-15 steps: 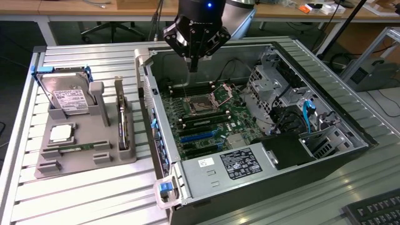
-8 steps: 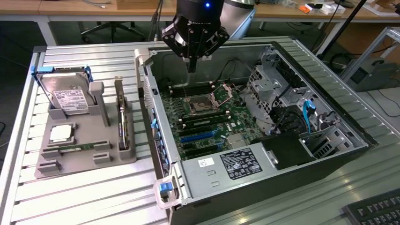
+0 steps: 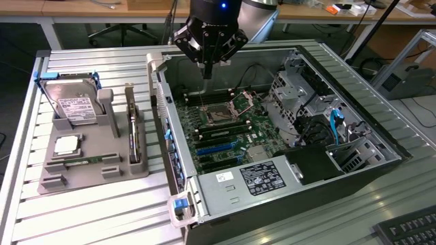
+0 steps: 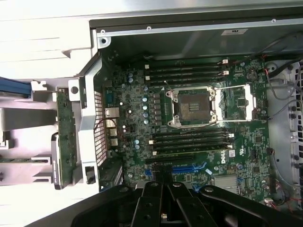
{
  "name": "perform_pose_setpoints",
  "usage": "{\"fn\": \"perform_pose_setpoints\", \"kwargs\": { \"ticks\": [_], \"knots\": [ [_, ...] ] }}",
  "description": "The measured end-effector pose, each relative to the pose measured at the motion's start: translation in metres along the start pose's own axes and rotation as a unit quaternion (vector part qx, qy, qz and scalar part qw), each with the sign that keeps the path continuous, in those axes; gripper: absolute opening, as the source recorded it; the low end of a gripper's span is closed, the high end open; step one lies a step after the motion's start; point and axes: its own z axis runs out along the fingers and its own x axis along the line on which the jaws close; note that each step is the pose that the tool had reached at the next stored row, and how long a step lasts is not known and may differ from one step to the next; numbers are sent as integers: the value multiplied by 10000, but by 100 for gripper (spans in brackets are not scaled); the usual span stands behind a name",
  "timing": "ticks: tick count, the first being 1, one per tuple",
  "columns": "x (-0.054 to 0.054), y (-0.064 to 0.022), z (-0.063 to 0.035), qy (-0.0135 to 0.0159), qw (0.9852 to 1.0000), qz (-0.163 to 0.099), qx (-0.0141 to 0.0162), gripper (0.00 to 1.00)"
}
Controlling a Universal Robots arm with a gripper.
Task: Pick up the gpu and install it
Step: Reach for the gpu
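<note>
ribbed metal table (image 3: pixel 89 214), desks along the back of the room. open pc case (image 3: pixel 391 153) lying on its side mid-table, motherboard (image 3: pixel 238 127) facing up. cpu socket (image 3: pixel 221 113) uncovered, power supply (image 3: pixel 262 178) at the near end. blue expansion slots (image 3: pixel 214 149) on the board between socket and power supply.

grey parts holder (image 3: pixel 51 181) on the table toward the exterior view's left, just beside the case. in the holder: hard drive (image 3: pixel 75 107) with white label leaning at the far end, square processor chip (image 3: pixel 66 145) lying flat, ram stick (image 3: pixel 81 161) flat just in front of it.

gpu (image 3: pixel 134 133) standing on its long edge in a slot on the holder side nearest the case, outside the case, well apart from the gripper. in wrist view, same gpu (image 4: pixel 64 137) seen as a greenish board outside the case's perforated rear wall.

gripper (image 3: pixel 207 74) hanging fingers-down above the far part of the motherboard, near the memory slots behind the socket. fingers pressed together, empty, touching nothing. gripper (image 4: pixel 163 210) in wrist view a dark body with the fingers meeting at the middle.

keyboard (image 3: pixel 409 229) corner at the exterior view's lower right.
</note>
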Motion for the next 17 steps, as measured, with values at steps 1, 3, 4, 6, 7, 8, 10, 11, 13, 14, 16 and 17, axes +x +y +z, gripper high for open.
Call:
{"fn": "perform_pose_setpoints", "kwargs": {
  "ticks": [1, 3, 4, 6, 7, 8, 10, 11, 13, 14, 16, 17],
  "knots": [
    [4, 0, 0, 0, 10000, 0, 0, 11],
    [13, -1, 0, 0, 10000, 0, 0, 11],
    [19, -1, 0, 0, 10000, 0, 0, 11],
    [30, -2, 0, 0, 10000, 0, 0, 11],
    [34, -3, 0, 0, 10000, 0, 0, 11],
    [38, -3, 0, 0, 10000, 0, 0, 11],
    [46, -3, 0, 0, 10000, 0, 0, 11],
    [49, -4, 0, 0, 10000, 0, 0, 11],
    [55, -4, 0, 0, 10000, 0, 0, 11],
    [59, -5, 0, 0, 10000, 0, 0, 11],
    [66, -5, 0, 0, 10000, 0, 0, 11],
    [71, -5, 0, 0, 10000, 0, 0, 11]
  ]
}}
